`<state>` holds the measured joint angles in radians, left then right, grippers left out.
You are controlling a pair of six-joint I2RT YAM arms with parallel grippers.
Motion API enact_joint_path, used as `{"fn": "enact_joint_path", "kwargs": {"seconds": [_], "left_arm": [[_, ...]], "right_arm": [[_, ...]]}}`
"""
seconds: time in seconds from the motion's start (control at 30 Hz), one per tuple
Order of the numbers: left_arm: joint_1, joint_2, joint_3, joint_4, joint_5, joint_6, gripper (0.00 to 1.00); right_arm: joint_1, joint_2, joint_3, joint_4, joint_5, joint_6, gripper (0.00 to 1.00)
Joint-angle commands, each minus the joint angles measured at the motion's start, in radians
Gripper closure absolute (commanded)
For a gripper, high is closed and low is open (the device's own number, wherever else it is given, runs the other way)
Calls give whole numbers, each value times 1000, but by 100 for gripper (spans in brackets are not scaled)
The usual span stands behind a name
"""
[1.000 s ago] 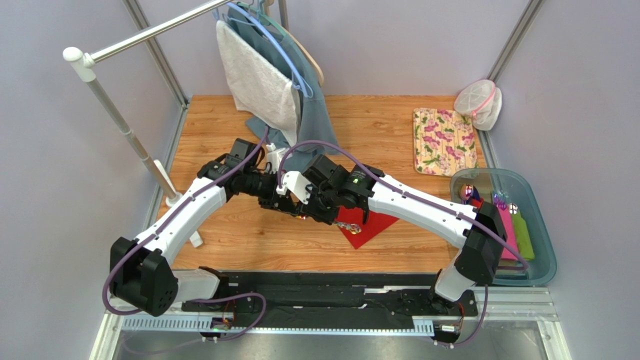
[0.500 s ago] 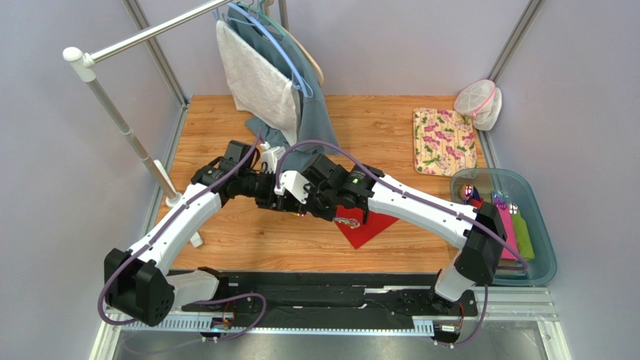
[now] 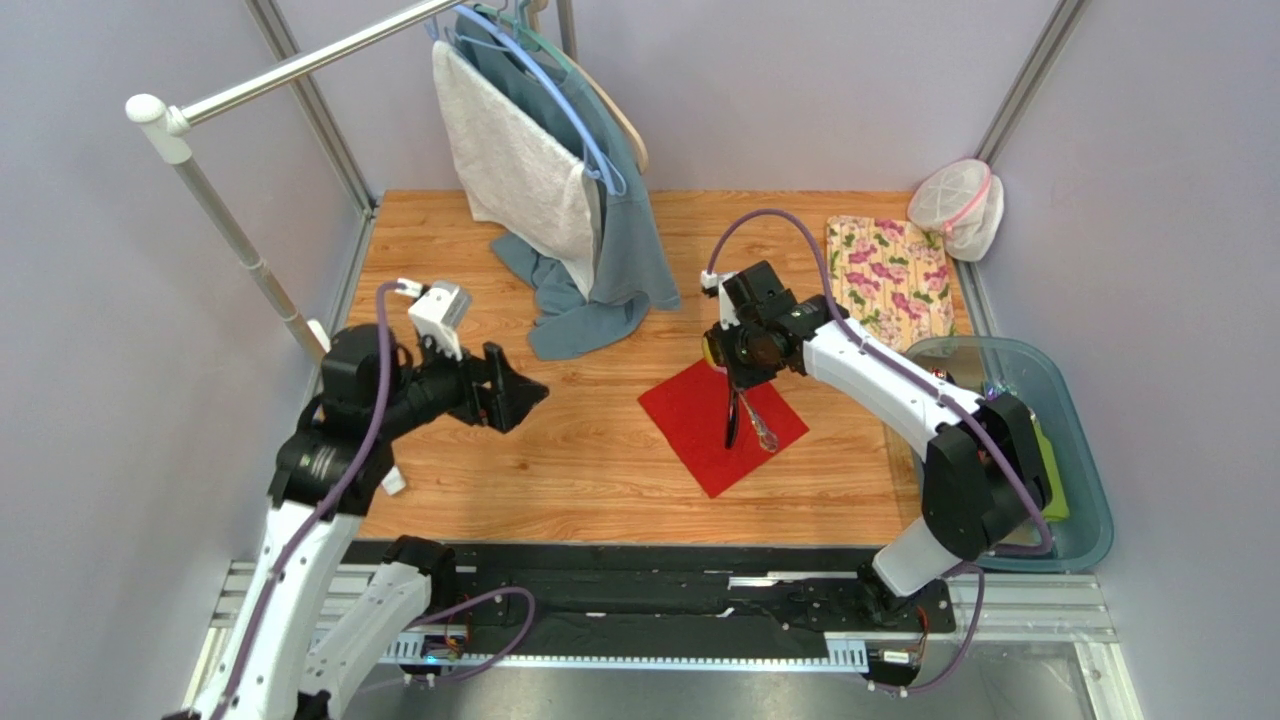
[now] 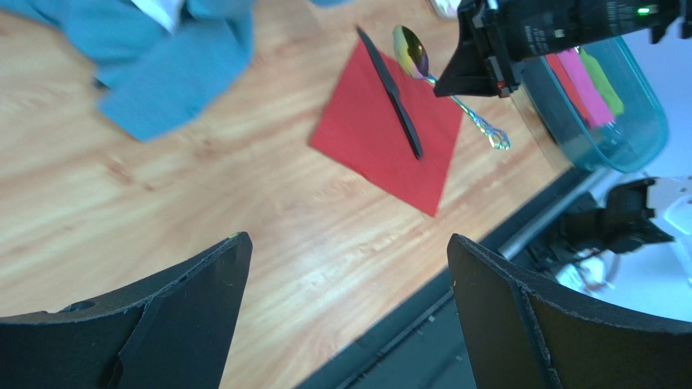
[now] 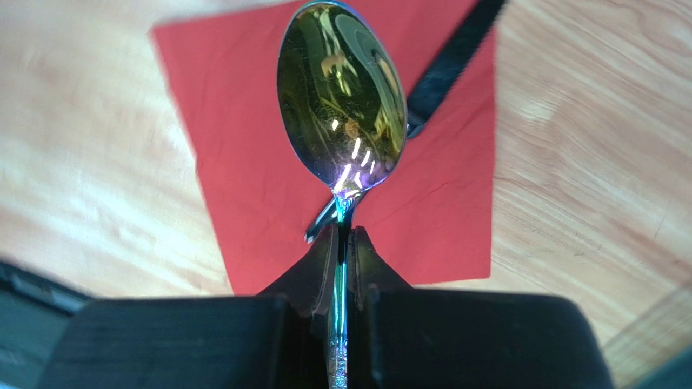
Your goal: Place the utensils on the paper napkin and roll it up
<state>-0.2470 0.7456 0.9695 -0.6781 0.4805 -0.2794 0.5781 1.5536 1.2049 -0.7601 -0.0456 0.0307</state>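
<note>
A wooden tabletop [image 3: 451, 465] is enclosed by plain pale grey walls [image 3: 781, 75] behind and on both sides. Metal frame posts [image 3: 314, 105] are fitted at its far corners. A white clothes rail [image 3: 227, 225] is stood at its left edge. Lighting is even.

The left arm [image 3: 286, 578] and right arm [image 3: 887, 387] have white links and black joints, each with a purple cable [image 3: 774, 215]. The left tool [image 4: 348, 239] has broad black fingers [image 4: 187, 324].

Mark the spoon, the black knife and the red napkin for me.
spoon [image 5: 341, 97]: right wrist view, centre of the bowl.
black knife [image 4: 392, 95]: left wrist view, middle of its length.
red napkin [image 3: 685, 420]: top external view, bare left part of the sheet.
</note>
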Motion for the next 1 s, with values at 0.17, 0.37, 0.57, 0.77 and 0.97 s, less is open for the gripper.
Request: {"fn": "enact_joint_path", "kwargs": {"seconds": [0.17,0.37,0.57,0.77,0.97], "left_arm": [[5,17,58,-143,-94,130,2],[5,40,8,6,-71,75,3],[5,81,14,8,-65,71,4],[5,89,-6,15,-60,60,5],[5,95,-6,23,-63,63,5]], "right_arm": [[5,190,185,65,237,474,98],[5,309,277,-13,289,569,98],[2,359,251,-33,297,621,100],[-14,391,237,-18,293,621,100],[-38,416,242,-12,311,609,98]]}}
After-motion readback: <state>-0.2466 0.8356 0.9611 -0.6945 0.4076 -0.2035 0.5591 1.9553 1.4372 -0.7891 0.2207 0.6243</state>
